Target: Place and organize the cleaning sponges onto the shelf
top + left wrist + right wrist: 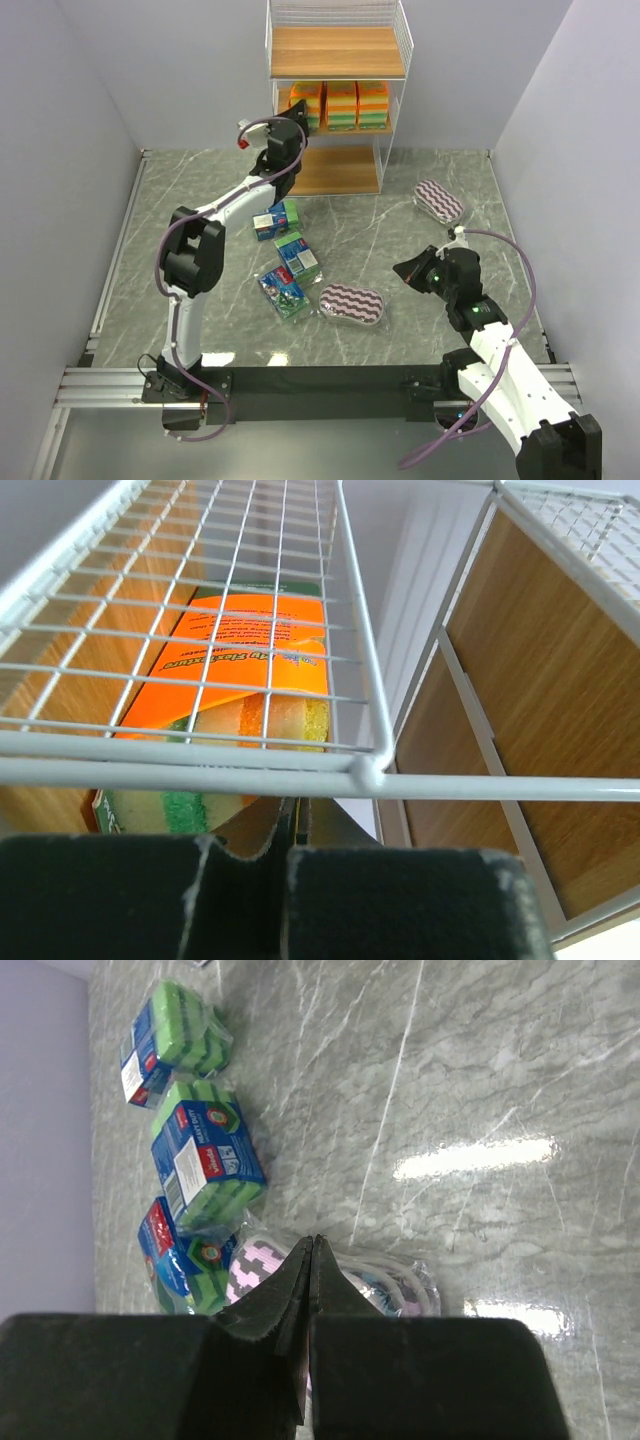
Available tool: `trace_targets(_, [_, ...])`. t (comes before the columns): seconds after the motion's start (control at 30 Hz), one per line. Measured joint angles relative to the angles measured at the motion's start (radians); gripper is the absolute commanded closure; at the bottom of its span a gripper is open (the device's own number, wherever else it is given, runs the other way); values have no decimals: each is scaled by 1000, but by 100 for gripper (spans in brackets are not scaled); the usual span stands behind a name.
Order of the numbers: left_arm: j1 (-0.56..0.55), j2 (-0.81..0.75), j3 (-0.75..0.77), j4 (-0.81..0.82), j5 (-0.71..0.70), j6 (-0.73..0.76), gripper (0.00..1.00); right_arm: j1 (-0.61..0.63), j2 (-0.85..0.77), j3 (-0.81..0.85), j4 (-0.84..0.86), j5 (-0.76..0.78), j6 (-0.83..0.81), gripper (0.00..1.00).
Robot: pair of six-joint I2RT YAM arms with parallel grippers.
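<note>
Top view: three orange blocks (341, 105) stand in a row on the middle tier of the shelf (338, 50). Three blue-green packs (297, 255) and two striped oval pads (351, 304) lie on the surface (420, 330), so well over half the job seems left. The left pincer (298, 115) is at the leftmost block; the right pincer (402, 268) hangs near the closer pad.

Left wrist view: the left pincer (297, 815) is pressed shut and empty, an orange block (250, 670) just ahead behind the wire wall.

Right wrist view: the right pincer (312, 1245) is also closed on nothing, with an oval pad (255, 1265) just beyond its tips and the packs (205, 1160) further off
</note>
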Motion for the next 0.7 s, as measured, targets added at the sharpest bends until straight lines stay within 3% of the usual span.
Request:
trace_targets(0.17, [0, 20, 8, 35, 27, -18, 96, 0, 1, 0, -7, 0, -10, 100])
trace_targets(0.23, [0, 22, 8, 46, 34, -18, 88, 0, 3, 0, -7, 0, -13, 100])
trace_targets(0.27, [0, 22, 8, 48, 37, -17, 77, 0, 5, 0, -6, 0, -13, 100])
trace_targets(0.37, [-2, 22, -2, 67, 43, -12, 56, 0, 16, 0, -5, 0, -14, 100])
trace_targets(0.7, [-7, -23, -90, 128, 72, -2, 37, 0, 38, 0, 10, -1, -13, 99])
